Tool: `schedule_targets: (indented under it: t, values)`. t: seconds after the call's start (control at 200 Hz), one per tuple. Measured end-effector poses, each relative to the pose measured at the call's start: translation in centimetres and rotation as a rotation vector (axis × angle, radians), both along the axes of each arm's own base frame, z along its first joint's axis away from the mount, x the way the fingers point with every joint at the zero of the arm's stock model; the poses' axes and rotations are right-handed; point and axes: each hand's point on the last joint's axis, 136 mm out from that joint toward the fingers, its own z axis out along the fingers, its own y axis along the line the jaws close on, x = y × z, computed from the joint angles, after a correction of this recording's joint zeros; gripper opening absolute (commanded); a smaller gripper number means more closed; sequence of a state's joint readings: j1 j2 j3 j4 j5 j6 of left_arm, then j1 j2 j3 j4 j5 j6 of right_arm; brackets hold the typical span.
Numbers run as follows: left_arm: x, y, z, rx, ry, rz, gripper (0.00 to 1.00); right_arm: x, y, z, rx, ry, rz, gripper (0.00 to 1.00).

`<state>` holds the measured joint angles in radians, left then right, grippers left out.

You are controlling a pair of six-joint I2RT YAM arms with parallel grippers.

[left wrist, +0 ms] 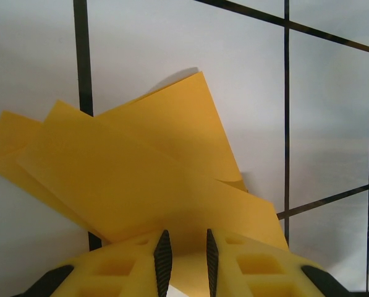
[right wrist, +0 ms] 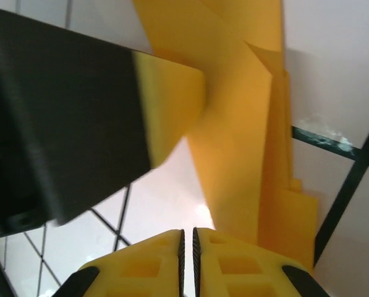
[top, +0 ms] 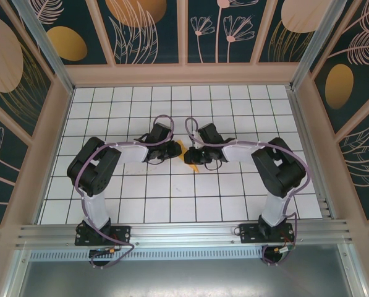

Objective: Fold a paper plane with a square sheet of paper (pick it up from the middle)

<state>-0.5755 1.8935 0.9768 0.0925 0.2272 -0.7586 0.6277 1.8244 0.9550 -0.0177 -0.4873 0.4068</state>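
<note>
L gripper [left wrist: 185, 257] part-open over part-folded paper [left wrist: 141, 179]; R gripper [right wrist: 187, 247] jaws together, paper just beyond. Several folds in, dart unfinished.

The right pincer [right wrist: 187, 247], nearly closed, sits at the folded paper plane's [right wrist: 246, 142] edge.

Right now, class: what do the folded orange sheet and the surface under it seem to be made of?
The folded orange sheet: thin matte paper, judging by its sharp creases and flat overlapping layers. The surface: probably a smooth white board or laminate with black grid lines; its faint sheen suggests a hard finish, though the exact material is unclear.
</note>
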Motion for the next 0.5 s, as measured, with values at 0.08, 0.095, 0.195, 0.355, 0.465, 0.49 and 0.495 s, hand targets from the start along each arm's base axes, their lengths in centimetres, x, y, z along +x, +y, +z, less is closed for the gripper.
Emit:
schedule_targets:
  t: [0.08,0.095,0.195,0.355,0.465,0.49,0.495]
  values:
    - [0.0,0.0,0.1,-0.001,-0.001,0.0,0.28,0.2,-0.5,-1.0,-0.013,0.021,-0.017,0.15]
    - [0.1,0.0,0.2,-0.001,-0.001,0.0,0.29,0.2,-0.6,-1.0,-0.012,0.022,-0.019,0.15]
    - [0.4,-0.1,0.4,0.007,-0.01,-0.001,0.3,0.6,-1.2,-1.3,-0.006,0.025,-0.045,0.15]
    - [1.0,0.0,0.8,0.03,-0.039,-0.007,0.33,0.6,-1.7,-1.7,0.019,0.026,-0.057,0.14]
    - [1.6,0.3,1.1,0.043,-0.064,-0.009,0.34,0.6,-1.8,-1.7,0.044,0.027,-0.056,0.13]
    - [1.7,0.4,1.1,0.044,-0.069,-0.009,0.35,0.6,-1.8,-1.7,0.047,0.026,-0.055,0.13]
    - [1.8,0.5,1.1,0.044,-0.07,-0.008,0.35,0.6,-1.8,-1.7,0.048,0.026,-0.055,0.13]
